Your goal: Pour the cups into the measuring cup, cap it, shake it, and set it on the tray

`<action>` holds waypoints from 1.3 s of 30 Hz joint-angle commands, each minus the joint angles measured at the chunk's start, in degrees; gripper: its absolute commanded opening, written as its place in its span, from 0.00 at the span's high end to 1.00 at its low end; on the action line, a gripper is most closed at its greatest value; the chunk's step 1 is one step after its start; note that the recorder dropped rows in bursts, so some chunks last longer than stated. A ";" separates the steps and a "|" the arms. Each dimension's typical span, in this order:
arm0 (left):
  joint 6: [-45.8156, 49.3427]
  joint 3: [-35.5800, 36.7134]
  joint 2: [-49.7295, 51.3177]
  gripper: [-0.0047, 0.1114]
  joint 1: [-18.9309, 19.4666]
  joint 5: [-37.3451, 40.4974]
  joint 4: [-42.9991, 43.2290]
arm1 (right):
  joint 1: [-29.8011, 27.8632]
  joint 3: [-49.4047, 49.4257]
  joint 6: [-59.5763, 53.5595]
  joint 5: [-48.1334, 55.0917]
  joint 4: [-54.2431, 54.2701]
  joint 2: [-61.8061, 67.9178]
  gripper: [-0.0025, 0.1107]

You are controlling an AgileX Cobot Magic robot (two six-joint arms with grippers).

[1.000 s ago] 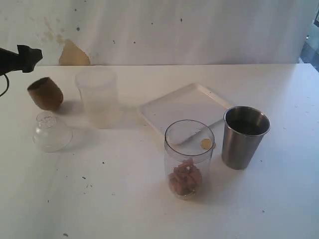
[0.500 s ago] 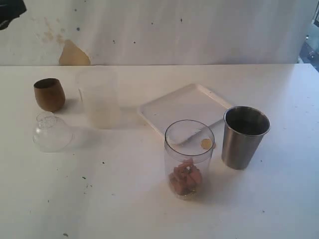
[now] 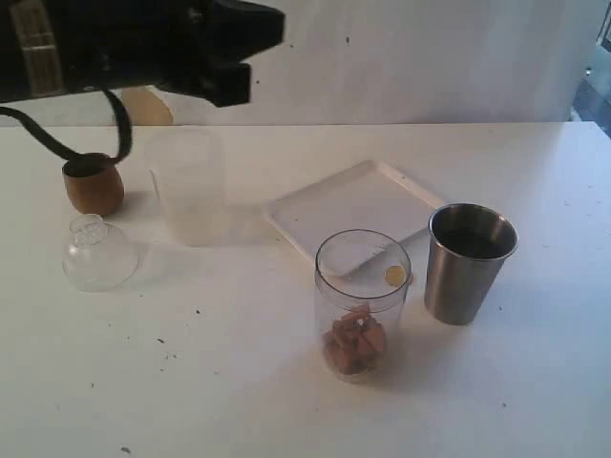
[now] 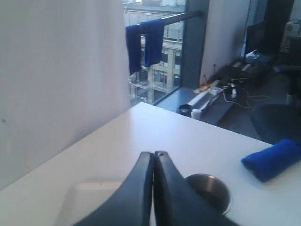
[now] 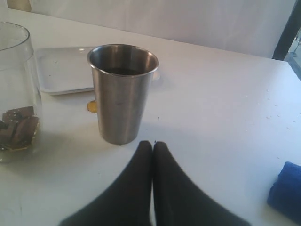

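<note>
Exterior view: the measuring cup (image 3: 363,305) stood on the table (image 3: 239,382) in front of the tray (image 3: 353,202), with brown pieces at its bottom. The tumbler (image 3: 470,262) was just beside it, its inside too dark to read. The left arm (image 3: 124,43) hid the top corner, and its cable crossed the wooden cup (image 3: 93,186).

Left wrist view: the left claw (image 4: 154,155) was clenched on nothing and partly hid the tumbler's rim.

Right wrist view: the right claw (image 5: 153,143) was clenched and empty, near the tumbler. The measuring cup was cut off at the edge.

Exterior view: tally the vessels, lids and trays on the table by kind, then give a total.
Cups: 3 (wooden cup, steel tumbler, frosted cup)
Measuring cup: 1
Dome lid: 1
Tray: 1
Total: 6
</note>
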 commanded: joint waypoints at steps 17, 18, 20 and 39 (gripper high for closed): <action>-30.04 -22.35 18.34 0.49 -8.68 14.24 21.95 | -0.19 -0.14 0.17 -0.54 -0.28 0.00 0.98; -30.93 -21.44 17.07 0.50 -8.68 8.68 21.95 | -0.19 -0.14 0.17 -0.54 -0.28 0.00 0.98; -32.36 -19.87 15.44 0.50 -8.68 2.91 21.95 | -0.19 -0.14 0.17 -0.54 -0.28 0.00 0.98; 77.54 -31.16 16.29 0.51 -14.31 84.43 -81.86 | -0.19 -0.14 0.17 -0.54 -0.28 0.00 0.98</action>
